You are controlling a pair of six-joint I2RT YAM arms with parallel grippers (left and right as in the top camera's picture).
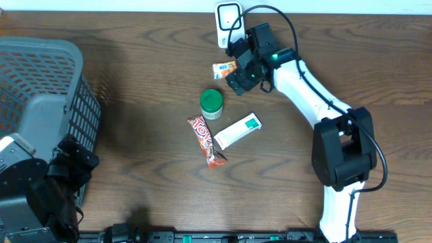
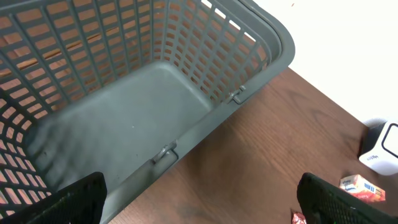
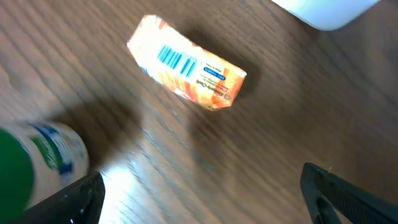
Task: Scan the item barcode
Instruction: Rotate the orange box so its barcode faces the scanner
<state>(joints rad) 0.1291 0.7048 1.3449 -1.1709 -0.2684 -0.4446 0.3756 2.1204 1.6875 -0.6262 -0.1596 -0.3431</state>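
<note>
- One grey basket (image 1: 40,88) is the biggest thing on the tabletop (image 1: 135,67). It stands well apart from the scanner (image 1: 228,17), at the far left side, and plays no part in this step.
- Our left hand (image 2: 199,186) hangs over the basket's near rim, far from the scanner. Its fingers are spread wide with nothing between them, so we judge it idle.
- Our right hand (image 3: 202,177) is up close to the scanner, fingers wide apart and holding nothing.
- Three other goods lie further from the scanner, toward the middle of the tabletop: a white box (image 1: 237,130), a candy bar (image 1: 206,140) and a green-capped bottle (image 1: 211,103). None of them is being handled.
- Smallest is the orange packet (image 3: 186,71), which we take to be the item in hand. It lies flat just beside the scanner, a little below and left of it in the overhead view, ahead of the right fingertips and untouched.
- Its barcode (image 3: 176,60) faces up, so we judge the scanning step not yet settled. The next move calls for lowering the right hand, closing across the packet's narrow width, lifting it, and tilting the barcode squarely toward the scanner's window.
</note>
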